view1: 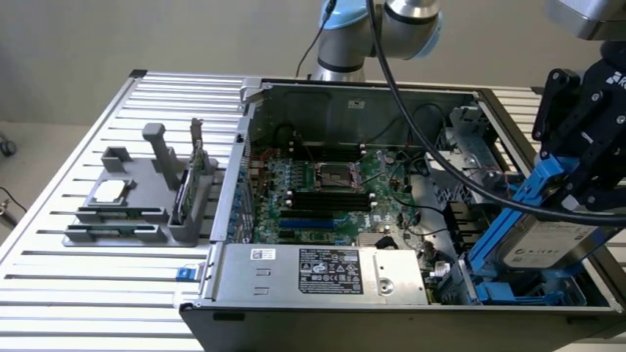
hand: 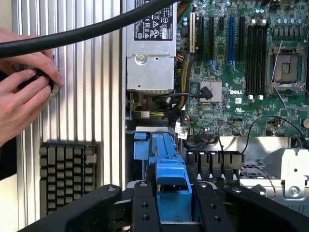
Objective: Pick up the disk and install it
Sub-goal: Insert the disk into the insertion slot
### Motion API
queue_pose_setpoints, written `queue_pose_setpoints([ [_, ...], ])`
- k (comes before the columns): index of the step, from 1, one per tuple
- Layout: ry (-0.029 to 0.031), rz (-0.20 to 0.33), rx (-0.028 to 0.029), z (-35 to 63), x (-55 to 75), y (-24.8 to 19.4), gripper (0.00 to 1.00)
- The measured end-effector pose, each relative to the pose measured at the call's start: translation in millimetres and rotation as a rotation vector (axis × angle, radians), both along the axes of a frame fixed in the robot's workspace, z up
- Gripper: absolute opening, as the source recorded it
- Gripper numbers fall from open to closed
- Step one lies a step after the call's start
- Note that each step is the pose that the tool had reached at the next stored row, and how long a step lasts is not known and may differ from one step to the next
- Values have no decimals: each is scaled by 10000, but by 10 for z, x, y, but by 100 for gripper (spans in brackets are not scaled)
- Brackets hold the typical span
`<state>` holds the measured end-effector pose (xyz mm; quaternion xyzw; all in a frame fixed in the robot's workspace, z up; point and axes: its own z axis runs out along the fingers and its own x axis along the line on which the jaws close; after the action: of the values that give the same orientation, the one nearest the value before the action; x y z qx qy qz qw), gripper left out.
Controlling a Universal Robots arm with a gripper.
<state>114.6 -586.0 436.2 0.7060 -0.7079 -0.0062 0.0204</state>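
The disk (view1: 546, 240), a silver-grey drive with a white label in a blue carrier (view1: 509, 213), hangs tilted over the open computer case's (view1: 342, 95) corner nearest the exterior view's right. My gripper (view1: 577, 183) is shut on the carrier's upper end. In the wrist view the blue carrier (hand: 170, 169) sits between my black fingers (hand: 144, 205), with my gripper (hand: 175, 208) closed around it. Below the disk lies a blue drive bay (view1: 528, 295) inside the case.
The grey power-supply box (view1: 323, 271) fills the case's front, and the motherboard (view1: 333, 191) lies behind it. A grey holder (view1: 146, 205) with a small silver chip (view1: 110, 192) stands on the slatted table. A person's hands (hand: 24, 82) rest beside a keyboard (hand: 67, 169).
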Motion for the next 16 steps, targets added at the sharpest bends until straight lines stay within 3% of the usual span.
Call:
queue_pose_setpoints([
  [16, -4, 2, -1, -119, 0, 35, 33],
])
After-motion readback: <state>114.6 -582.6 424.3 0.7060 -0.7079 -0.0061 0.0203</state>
